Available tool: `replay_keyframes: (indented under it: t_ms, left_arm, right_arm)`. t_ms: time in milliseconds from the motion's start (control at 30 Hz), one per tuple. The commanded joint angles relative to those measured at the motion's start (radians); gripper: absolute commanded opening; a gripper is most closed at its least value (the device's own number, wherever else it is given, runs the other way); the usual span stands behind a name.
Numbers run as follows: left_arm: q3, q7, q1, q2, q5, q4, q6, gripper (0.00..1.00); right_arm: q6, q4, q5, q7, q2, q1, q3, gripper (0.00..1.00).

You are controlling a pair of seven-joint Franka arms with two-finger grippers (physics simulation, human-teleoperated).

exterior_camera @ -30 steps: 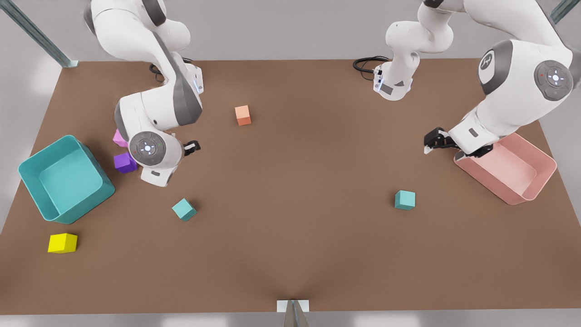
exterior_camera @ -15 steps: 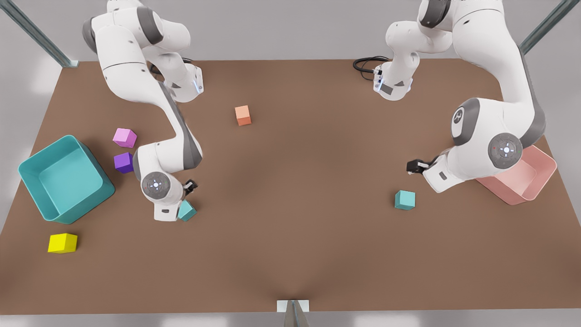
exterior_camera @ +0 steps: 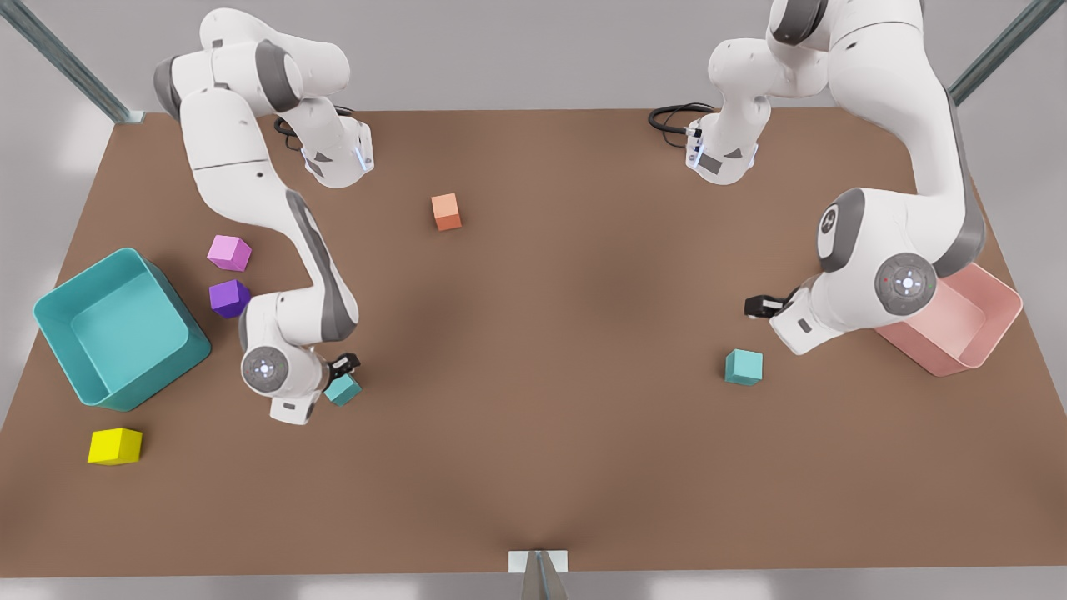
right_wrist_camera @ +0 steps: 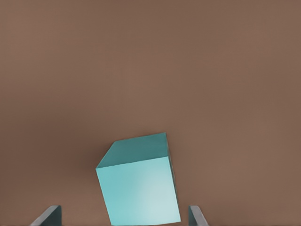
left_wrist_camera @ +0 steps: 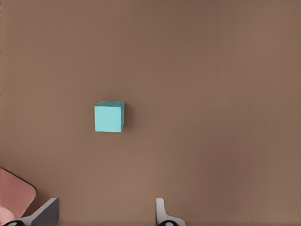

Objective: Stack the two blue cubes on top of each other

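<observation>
**Cubes apart; right gripper poised over one**

One blue cube [exterior_camera: 343, 389] lies near the table's teal-bin [exterior_camera: 58, 337] end, the other cube [exterior_camera: 743, 367] near the pink-bin [exterior_camera: 996, 329] end. The right gripper [right_wrist_camera: 124, 217], fingers spread, straddles the first cube. The left gripper [left_wrist_camera: 106, 214], fingers apart, hangs near the second, off-centre. Risk: the first cube sits skewed between the fingers, so closing could twist or eject it.

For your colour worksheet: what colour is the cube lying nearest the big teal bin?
Dark purple cube, best seen in the front view.
</observation>
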Motion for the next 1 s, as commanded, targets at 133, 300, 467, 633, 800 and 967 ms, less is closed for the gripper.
replay_keyframes:
  t_ms: [133,300,467,633,800,967]
  left_arm:
    - [0.0,-0.027,0.0,0.001,0.019,-0.008,0.04,1.0]
    - [0.0,-0.026,0.012,-0.008,0.022,-0.061,0.097,1.0]
    - [-0.002,-0.026,0.029,0.049,0.019,-0.103,0.212,1.0]
    - [0.0,-0.027,0.025,0.098,0.017,-0.09,0.257,1.0]
    - [0.001,-0.03,0.023,0.124,0.014,-0.086,0.275,1.0]
    - [0.003,-0.031,0.031,0.12,0.014,-0.087,0.26,1.0]
  right_arm:
    - [0.048,0.0,-0.025,-0.014,0.025,0.007,-0.001,1.0]
    - [0.055,0.004,-0.059,-0.082,0.039,0.007,-0.001,1.0]
    - [0.076,0.004,-0.074,-0.109,0.061,0.004,-0.001,1.0]
    - [0.096,-0.006,-0.076,-0.158,0.076,-0.002,-0.003,1.0]
    - [0.099,-0.021,-0.076,-0.158,0.079,-0.001,-0.003,1.0]
    - [0.099,-0.021,-0.074,-0.154,0.097,0.002,-0.001,1.0]
